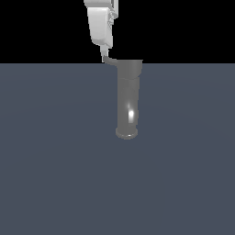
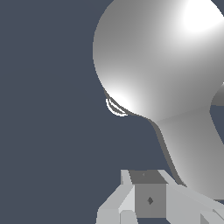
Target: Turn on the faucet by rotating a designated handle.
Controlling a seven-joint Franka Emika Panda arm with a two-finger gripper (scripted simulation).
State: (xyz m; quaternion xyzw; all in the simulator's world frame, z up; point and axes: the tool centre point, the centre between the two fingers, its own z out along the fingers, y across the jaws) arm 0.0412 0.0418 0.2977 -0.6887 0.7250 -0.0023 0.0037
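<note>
Closest to the wrist camera sits the tool [image 2: 151,199], its pale grey blocky fingers [image 2: 114,205] cut off at the frame edge, so whether they are spread or pressed together cannot be told from this view. Just beyond them the handle [image 2: 188,148] runs out as a smooth grey lever from the big rounded top of the faucet [image 2: 162,57], which fills much of the wrist view with a bright highlight on its glossy surface. In the exterior view the faucet [image 1: 128,98] stands upright on the dark blue-grey counter [image 1: 55,174], a tall grey cylinder with a slightly wider upper section and a flared round base. Its handle [image 1: 110,59] sticks out sideways from the top toward the exterior view's left. White and tapered, the tool [image 1: 104,54] comes down from above, its tip meeting the outer end of the handle; its fingers are too small there to judge their spacing.
</note>
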